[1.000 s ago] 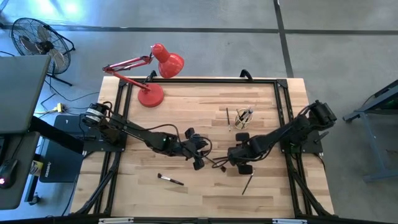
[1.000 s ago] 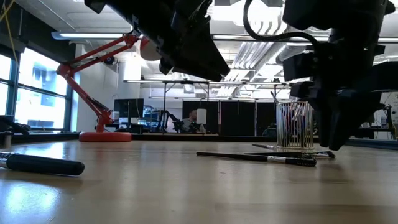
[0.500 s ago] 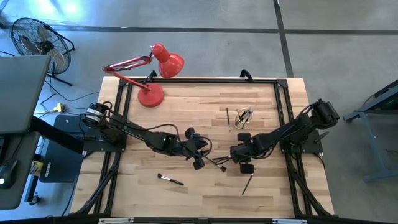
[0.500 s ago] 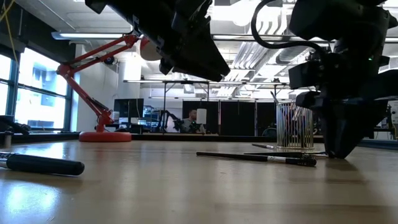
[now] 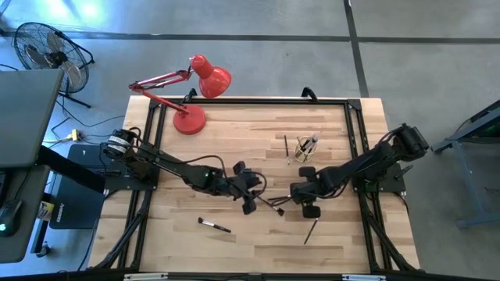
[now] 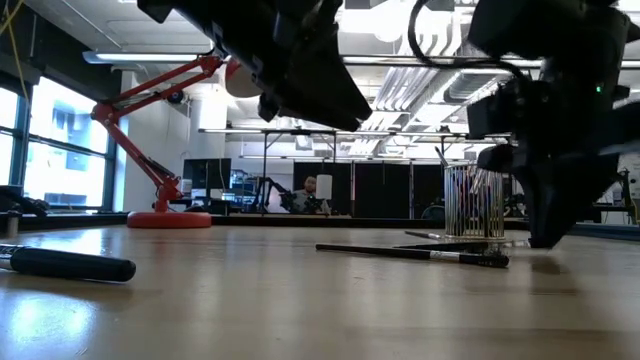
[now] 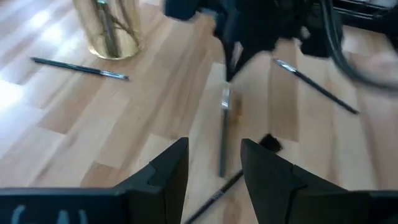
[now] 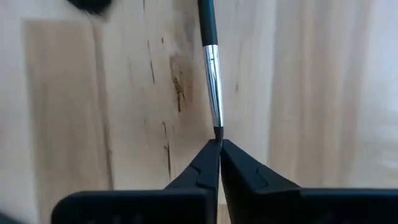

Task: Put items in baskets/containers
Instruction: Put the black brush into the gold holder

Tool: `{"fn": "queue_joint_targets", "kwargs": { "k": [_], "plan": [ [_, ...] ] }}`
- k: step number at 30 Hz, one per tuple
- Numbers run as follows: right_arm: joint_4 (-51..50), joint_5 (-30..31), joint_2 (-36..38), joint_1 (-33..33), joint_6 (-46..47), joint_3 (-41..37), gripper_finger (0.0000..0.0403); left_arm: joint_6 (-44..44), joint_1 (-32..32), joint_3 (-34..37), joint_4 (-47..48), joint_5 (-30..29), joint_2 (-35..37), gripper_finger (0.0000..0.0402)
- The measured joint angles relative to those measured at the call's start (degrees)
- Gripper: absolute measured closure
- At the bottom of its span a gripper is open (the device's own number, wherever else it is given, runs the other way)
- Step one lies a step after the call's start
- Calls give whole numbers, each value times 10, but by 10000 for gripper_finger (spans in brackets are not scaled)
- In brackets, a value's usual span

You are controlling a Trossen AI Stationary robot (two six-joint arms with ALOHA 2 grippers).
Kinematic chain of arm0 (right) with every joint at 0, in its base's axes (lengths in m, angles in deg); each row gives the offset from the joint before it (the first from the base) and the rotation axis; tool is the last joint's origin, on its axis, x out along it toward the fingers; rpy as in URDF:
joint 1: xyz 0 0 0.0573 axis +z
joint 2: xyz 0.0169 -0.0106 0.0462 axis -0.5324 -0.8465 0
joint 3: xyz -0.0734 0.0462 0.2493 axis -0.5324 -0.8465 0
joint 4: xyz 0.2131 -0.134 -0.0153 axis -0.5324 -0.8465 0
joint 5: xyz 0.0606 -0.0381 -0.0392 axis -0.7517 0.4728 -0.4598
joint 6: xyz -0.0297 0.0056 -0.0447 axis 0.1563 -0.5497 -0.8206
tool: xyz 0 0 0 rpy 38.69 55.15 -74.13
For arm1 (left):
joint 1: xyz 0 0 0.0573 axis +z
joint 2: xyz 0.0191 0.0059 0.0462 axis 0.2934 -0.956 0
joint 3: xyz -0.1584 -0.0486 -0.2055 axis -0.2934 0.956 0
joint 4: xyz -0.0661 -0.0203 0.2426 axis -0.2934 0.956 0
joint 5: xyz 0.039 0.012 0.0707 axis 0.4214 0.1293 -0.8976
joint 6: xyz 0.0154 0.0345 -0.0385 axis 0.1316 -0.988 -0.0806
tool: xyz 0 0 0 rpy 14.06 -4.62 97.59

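Observation:
A thin brush [image 8: 212,68] with a silver collar lies on the wooden table between the two arms, also visible in the left wrist view [image 7: 224,134]. My right gripper [image 8: 219,144] points steeply down, shut at its bristle end [image 5: 290,198]. My left gripper [image 7: 214,165] hovers open above the table [image 5: 251,203], facing that brush from the left. The gold wire cup [image 5: 304,153] stands farther back with several brushes upright in it [image 7: 112,28]. Other brushes lie loose on the table: one [image 5: 212,225] near the front, one [image 5: 311,230] front right, one [image 5: 285,144] by the cup. My right gripper pinches the brush's dark bristle tip [image 8: 217,130] between its two fingertips, only at their free ends. The fingers come from above, pointing steeply down, in line with the brush. The brush lies flat on the table, its handle stretching away toward the left arm.
A red desk lamp [image 5: 191,94] stands at the table's far left corner. Another dark brush handle [image 7: 214,194] lies slantwise just below my left gripper. In the low view a thick dark handle [image 6: 70,264] lies at the near left. Bare wood stretches across the left half.
My right gripper has shut its fingers, which stood apart a second ago, closing them on the brush's bristle end at the table. The brush lies where it was. My left arm has kept still.

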State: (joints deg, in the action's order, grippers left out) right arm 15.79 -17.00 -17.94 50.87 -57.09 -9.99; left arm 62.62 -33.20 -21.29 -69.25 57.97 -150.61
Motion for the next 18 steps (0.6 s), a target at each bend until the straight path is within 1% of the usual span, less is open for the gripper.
{"fn": "queue_joint_targets", "kwargs": {
  "k": [3, 6, 9, 12, 18],
  "plan": [
    [-9, 1, 30, 0, 9, 1, 399, -8, 0, 0, -2, 8, 0, 257],
    [-49, 0, 50, -1, 32, 10, 401, -43, -1, 0, -3, 4, 0, 257],
    [-117, 20, 55, -1, 52, 51, 401, -83, -8, 0, -5, -1, 0, 257],
    [-180, 47, 53, 0, 51, 95, 402, -111, -17, -14, 14, -6, 0, 257],
    [-278, 66, 21, -7, 55, 191, 402, -136, -28, -66, 99, -47, 0, 257]
  ]
}}
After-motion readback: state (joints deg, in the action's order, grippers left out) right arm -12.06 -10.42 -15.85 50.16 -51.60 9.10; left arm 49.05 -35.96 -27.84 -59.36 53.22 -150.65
